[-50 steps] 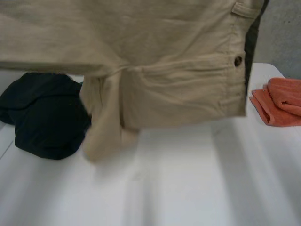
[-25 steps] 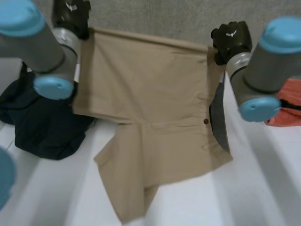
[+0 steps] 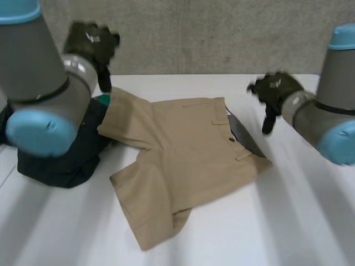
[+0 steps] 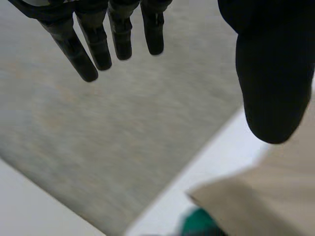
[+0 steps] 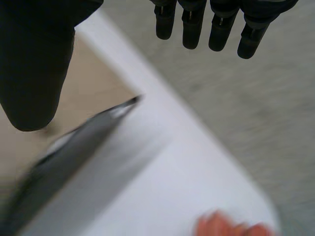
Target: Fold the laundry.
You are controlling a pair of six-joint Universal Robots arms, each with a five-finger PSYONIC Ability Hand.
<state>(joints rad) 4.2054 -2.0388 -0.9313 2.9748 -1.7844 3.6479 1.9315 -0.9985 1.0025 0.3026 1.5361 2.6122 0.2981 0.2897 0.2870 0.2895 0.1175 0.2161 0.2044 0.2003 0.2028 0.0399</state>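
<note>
khaki shorts (image 3: 183,160) lie spread on the white table (image 3: 288,221); left hand (image 3: 91,47) hovers far-left of them, right hand (image 3: 274,91) to the right (fingers straight, empty).

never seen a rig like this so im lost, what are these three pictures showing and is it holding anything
This is a robot with two arms at a white table, each ending in a black hand. The wide picture comes from a camera between and behind the arms, looking down. The other two come from cameras on the wrists, looking along each palm, so the dark fingers hang in from the edge. Tan shorts lie spread on the table beside a heap of dark clothing. The left hand and right hand hover near the shorts' far corners, fingers straight, holding nothing. An orange cloth lies on the table in the right wrist picture.
</note>
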